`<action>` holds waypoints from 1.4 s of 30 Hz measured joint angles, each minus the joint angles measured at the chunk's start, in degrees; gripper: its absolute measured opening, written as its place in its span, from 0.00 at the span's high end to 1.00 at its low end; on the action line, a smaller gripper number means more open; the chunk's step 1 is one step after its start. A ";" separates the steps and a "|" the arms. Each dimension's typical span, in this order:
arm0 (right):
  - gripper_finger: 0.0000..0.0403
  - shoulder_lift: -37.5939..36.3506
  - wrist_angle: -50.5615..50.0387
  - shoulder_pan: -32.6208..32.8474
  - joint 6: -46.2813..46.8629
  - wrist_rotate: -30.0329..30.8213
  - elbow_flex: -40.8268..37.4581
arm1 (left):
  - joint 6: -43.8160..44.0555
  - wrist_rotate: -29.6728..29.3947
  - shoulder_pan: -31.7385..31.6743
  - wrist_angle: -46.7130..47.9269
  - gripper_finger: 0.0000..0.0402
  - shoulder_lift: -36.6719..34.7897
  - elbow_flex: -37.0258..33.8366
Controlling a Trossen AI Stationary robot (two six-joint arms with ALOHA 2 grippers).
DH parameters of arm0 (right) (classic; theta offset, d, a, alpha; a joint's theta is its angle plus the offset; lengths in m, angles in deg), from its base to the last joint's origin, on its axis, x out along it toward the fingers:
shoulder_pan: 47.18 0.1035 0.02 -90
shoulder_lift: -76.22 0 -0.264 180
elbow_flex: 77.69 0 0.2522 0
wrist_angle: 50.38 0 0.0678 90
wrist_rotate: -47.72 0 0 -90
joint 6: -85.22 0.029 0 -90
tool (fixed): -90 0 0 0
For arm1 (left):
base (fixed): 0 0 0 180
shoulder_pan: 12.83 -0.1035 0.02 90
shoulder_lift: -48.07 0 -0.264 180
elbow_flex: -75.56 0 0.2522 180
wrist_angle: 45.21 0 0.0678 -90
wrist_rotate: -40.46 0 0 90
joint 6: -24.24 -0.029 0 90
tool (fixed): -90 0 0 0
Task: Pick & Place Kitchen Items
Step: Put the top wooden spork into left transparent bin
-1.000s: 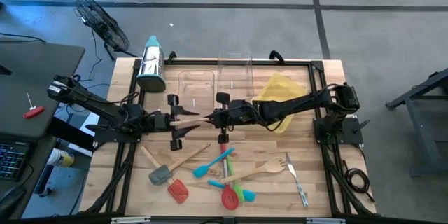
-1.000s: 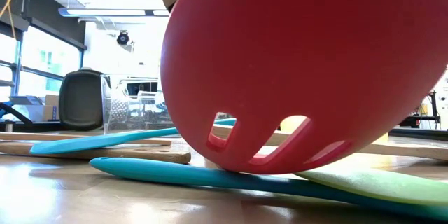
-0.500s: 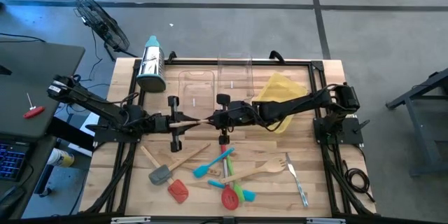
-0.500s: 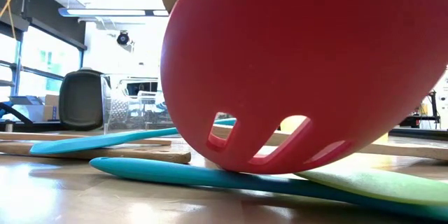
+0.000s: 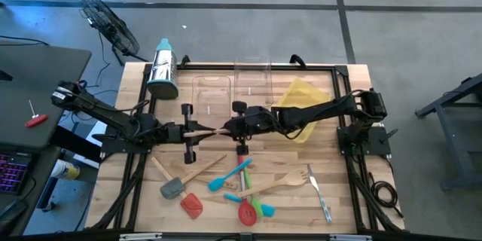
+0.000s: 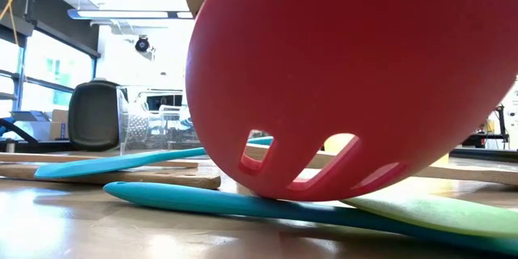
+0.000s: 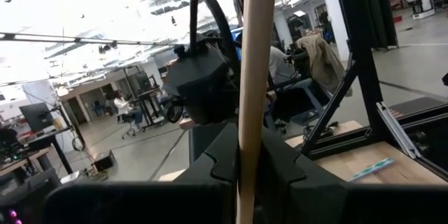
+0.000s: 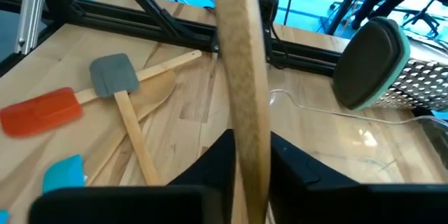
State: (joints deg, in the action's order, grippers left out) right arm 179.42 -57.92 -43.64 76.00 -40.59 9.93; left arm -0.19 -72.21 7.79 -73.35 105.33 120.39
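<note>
Since a second ago the left hand (image 5: 197, 130) has clamped shut on the wooden utensil (image 5: 207, 130) held between the two arms above the middle of the bench (image 5: 343, 196); its fingers were apart then and now pinch the wooden handle, as the left wrist view shows. Facing it, the right hand (image 5: 224, 129) sits at the utensil's other end, the wood lying between its fingers (image 8: 213, 161); I cannot tell whether they press it. Nearer the front edge lie a grey spatula (image 5: 172, 188), red spatula (image 5: 191, 205), teal spatula (image 5: 226, 176) and metal cutlery (image 5: 318, 193)
</note>
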 joint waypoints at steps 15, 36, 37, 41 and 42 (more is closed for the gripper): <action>0.57 0.00 -0.44 -0.25 -0.96 1.29 0.00 | 0.61 -0.16 -0.02 0.23 0.95 0.00 -0.02; 0.56 -0.06 -4.50 3.94 -6.28 17.51 0.00 | 1.27 -1.20 0.00 1.83 0.95 0.02 -0.04; 0.56 -0.29 -5.33 4.37 -6.74 18.98 0.00 | 2.15 -2.64 0.02 1.84 0.95 0.02 -0.05; 0.56 -1.48 -7.85 6.02 -7.44 24.47 0.00 | 3.68 -7.60 -0.04 2.74 0.95 -0.11 -0.06; 0.56 -1.74 -8.17 6.34 -7.45 25.53 0.00 | 3.66 -8.21 -0.04 2.92 0.95 -0.13 -0.07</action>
State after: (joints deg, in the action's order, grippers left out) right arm 177.68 -66.09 -37.30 68.56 -15.05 9.93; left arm 3.47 -80.41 7.75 -70.43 105.20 120.33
